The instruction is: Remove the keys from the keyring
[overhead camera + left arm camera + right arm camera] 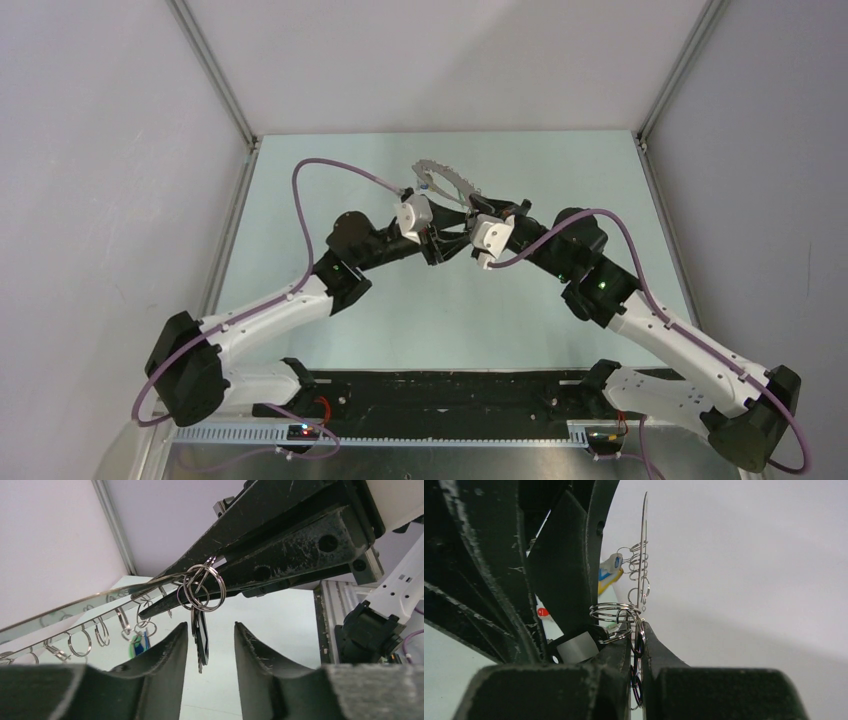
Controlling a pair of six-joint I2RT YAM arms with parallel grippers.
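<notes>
The keyring (447,183) is a grey metal loop fringed with small split rings, held up above the table's far middle. My right gripper (463,207) is shut on its rim; the right wrist view shows the thin band (643,540) rising edge-on from between the closed jaws (638,635), with small split rings (616,612) beside it. My left gripper (443,238) is just below it, open. In the left wrist view a black-tagged key (201,640) hangs from split rings (200,587) between my open left fingertips (211,630), closer to the left one. Blue and green tags (139,642) hang further along the band (75,607).
The pale green table (330,330) is walled in by grey panels with aluminium posts (215,70) at the far corners. The right arm's white link (395,595) shows at the edge of the left wrist view. A black strip (440,390) runs along the near edge between the arm bases.
</notes>
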